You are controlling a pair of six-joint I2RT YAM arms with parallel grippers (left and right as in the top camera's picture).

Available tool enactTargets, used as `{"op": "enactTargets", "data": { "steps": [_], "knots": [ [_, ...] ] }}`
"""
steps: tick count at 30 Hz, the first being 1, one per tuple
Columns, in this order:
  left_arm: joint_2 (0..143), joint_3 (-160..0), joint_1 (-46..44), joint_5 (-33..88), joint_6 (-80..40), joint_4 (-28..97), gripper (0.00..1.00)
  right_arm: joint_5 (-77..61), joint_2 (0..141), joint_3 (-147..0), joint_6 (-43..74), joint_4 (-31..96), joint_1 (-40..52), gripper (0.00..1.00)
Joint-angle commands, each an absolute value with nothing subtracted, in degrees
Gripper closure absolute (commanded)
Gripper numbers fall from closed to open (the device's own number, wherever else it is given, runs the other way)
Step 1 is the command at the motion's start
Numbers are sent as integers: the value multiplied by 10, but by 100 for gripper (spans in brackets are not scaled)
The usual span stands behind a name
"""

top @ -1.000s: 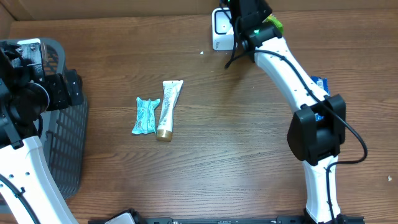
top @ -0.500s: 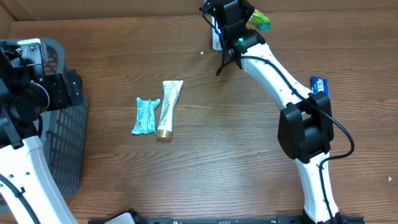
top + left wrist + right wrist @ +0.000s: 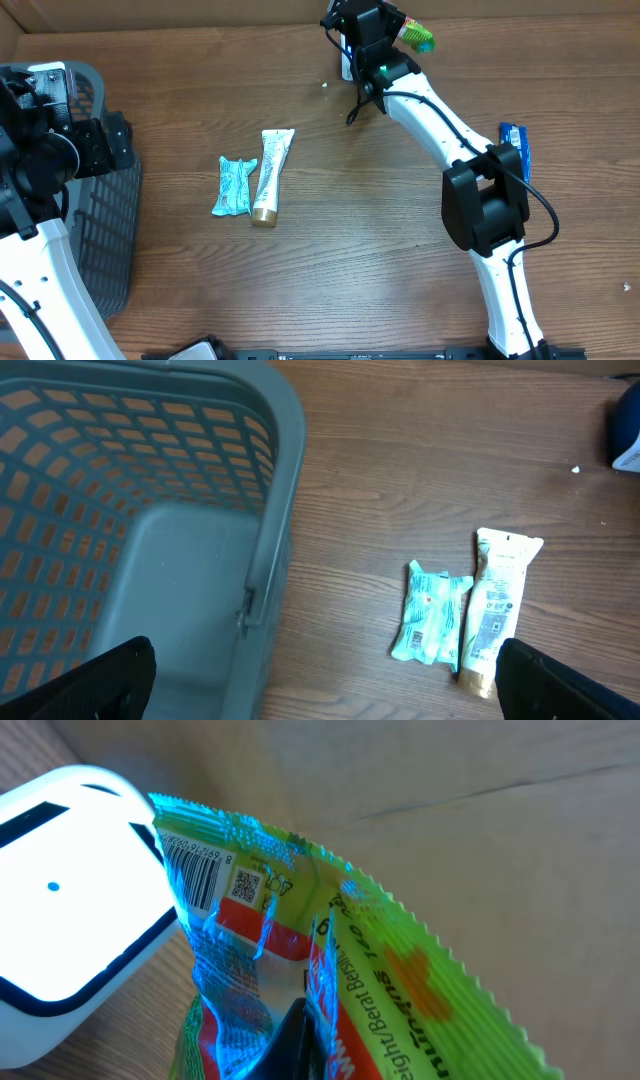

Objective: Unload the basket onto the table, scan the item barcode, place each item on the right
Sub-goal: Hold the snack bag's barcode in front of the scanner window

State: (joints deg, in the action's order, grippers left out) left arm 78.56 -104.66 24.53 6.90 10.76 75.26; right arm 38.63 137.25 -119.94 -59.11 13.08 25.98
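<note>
A green and red snack packet (image 3: 400, 950) hangs pinched in my right gripper (image 3: 300, 1045), which is shut on it. Its barcode (image 3: 195, 870) faces the white scanner (image 3: 70, 900) just to the left, and blue light glows on the foil. From overhead, the packet (image 3: 416, 36) sticks out to the right of my right gripper (image 3: 380, 30) at the table's far edge. That gripper covers most of the scanner (image 3: 347, 66). My left gripper (image 3: 325, 690) is open above the basket's rim, holding nothing.
A grey mesh basket (image 3: 110, 250) stands at the left edge, its rim (image 3: 285, 480) under the left wrist. A teal packet (image 3: 232, 186) and a cream tube (image 3: 270, 175) lie side by side mid-table. A blue packet (image 3: 513, 140) lies at the right.
My right gripper has swung left along the far edge with the green packet, bringing it over the scanner. The left arm has not moved.
</note>
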Motion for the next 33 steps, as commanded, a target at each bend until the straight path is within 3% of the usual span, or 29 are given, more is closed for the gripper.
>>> {"op": "enactTargets", "data": {
  "steps": [1, 33],
  "knots": [
    [787, -1054, 247, 73, 118, 752, 0, 402, 1368, -1199, -603, 108, 260, 96],
    [787, -1054, 247, 73, 118, 752, 0, 450, 1383, -1200, -648, 46, 260, 96]
  ]
}}
